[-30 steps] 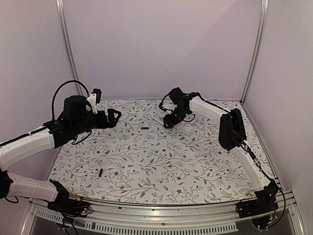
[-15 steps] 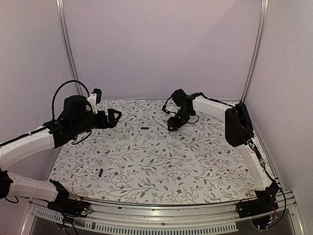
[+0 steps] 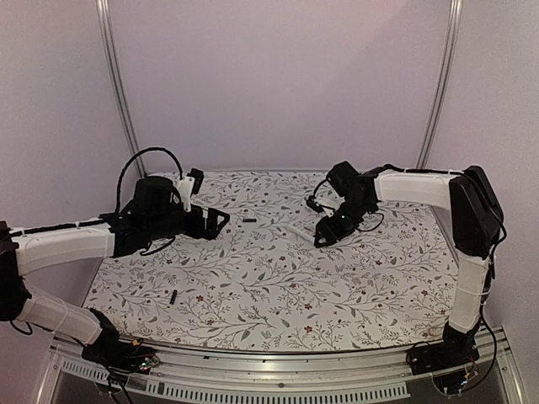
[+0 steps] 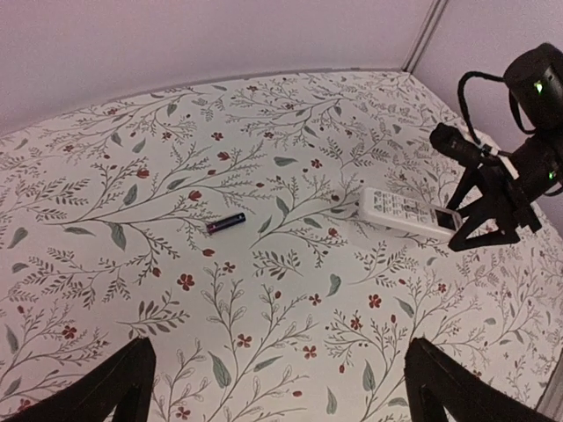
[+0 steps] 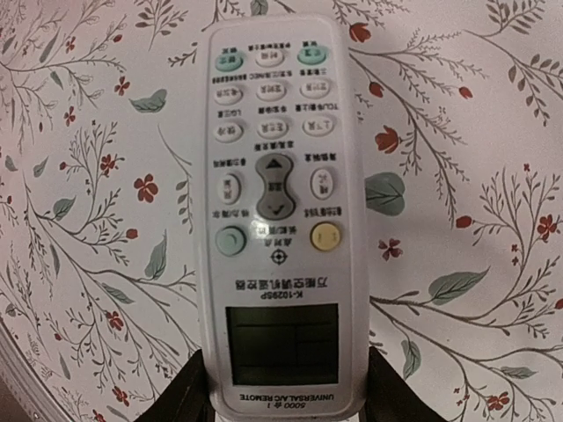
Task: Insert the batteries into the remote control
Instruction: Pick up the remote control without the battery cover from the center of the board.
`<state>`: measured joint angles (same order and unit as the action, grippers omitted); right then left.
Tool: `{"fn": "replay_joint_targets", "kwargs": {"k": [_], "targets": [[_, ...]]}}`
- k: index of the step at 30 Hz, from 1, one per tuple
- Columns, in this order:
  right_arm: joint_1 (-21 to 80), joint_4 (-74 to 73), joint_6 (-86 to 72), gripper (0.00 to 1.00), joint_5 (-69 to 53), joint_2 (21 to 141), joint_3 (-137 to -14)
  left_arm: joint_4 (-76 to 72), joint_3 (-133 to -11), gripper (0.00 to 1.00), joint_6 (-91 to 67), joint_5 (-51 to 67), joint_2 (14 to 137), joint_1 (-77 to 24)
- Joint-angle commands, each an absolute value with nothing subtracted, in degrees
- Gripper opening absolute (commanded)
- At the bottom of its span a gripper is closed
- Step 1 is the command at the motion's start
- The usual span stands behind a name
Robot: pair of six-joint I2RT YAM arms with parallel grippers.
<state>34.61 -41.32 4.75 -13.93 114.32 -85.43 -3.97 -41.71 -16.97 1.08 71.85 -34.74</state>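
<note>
**Left claw (image 3: 215,220) open and free, right claw (image 5: 287,378) on the remote control (image 5: 277,202)**

My left claw hangs wide open and empty above the worktop (image 3: 253,278), I think to be free for picking. The near battery (image 3: 173,296) lies at the front left and the far battery (image 4: 226,223) in the middle. The remote control is held buttons up just above the worktop (so its recess must be underneath). My right claw is closed on its display end, probably to turn it over.

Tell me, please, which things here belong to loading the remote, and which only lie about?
For the job: remote control, gripped by the right pincer; far battery; near battery.
Lying about: only the flowered table cover.
</note>
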Motion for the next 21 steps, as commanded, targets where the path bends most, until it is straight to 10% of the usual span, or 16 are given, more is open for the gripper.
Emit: {"fn": "replay_joint_targets", "kwargs": {"k": [1, 21], "targets": [[34.99, -38.24, 0.51, 0.25, -20.72, 106.77, -78.24, -9.55, -40.66, 0.99, -3.32, -0.62, 76.90, -41.08], [41.86, -44.07, -4.51, 0.24, -34.27, 93.74, -70.44, -23.25, -43.59, 0.94, 39.03, -5.51, 90.88, -59.87]]}}
